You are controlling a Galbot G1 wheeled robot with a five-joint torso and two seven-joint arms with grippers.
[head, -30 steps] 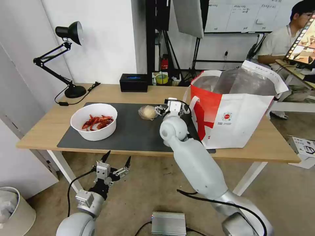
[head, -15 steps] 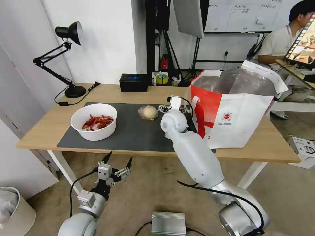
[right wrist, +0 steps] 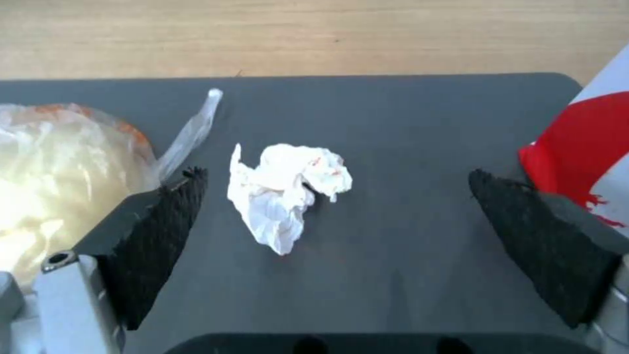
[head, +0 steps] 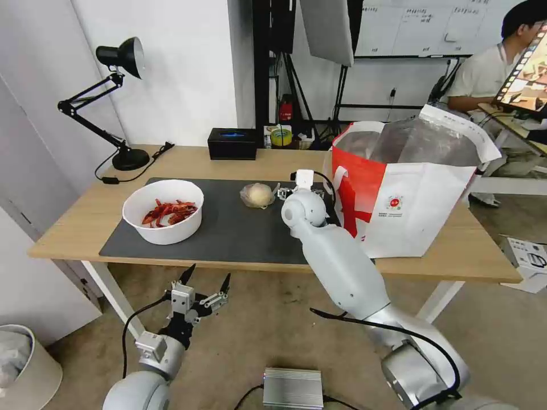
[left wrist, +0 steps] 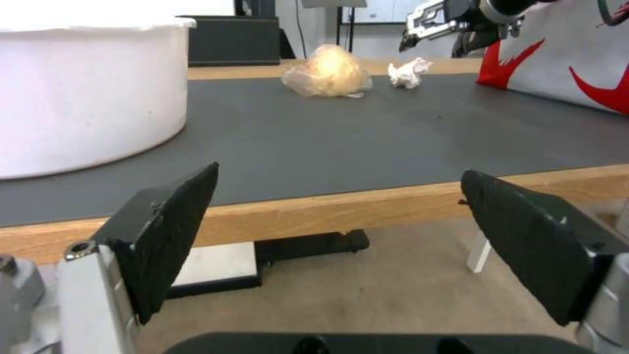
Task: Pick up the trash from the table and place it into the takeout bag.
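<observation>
My right gripper (head: 301, 191) hangs open just above the dark mat (head: 228, 233), its fingers either side of the small crumpled white tissue (right wrist: 285, 189) without touching it. The clear bag with the beige lump (head: 257, 195) lies beside one finger, and the red-and-white takeout bag (head: 410, 188) stands beside the other. A white bowl of red crayfish shells (head: 163, 212) sits on the mat's left part. Below the front edge of the table (head: 74, 222), my left gripper (head: 206, 272) is open and holds nothing.
A black rectangular box (head: 232, 143) and a black desk lamp (head: 114, 102) stand at the table's back. On the floor are a silver box (head: 293, 388) in front of me, a white bin (head: 23, 364) at the left and a carton (head: 527, 256) at the right.
My right gripper has moved away from the beige lump's bag, a little farther and to the right, and now straddles the tissue. The left arm has hardly moved.
</observation>
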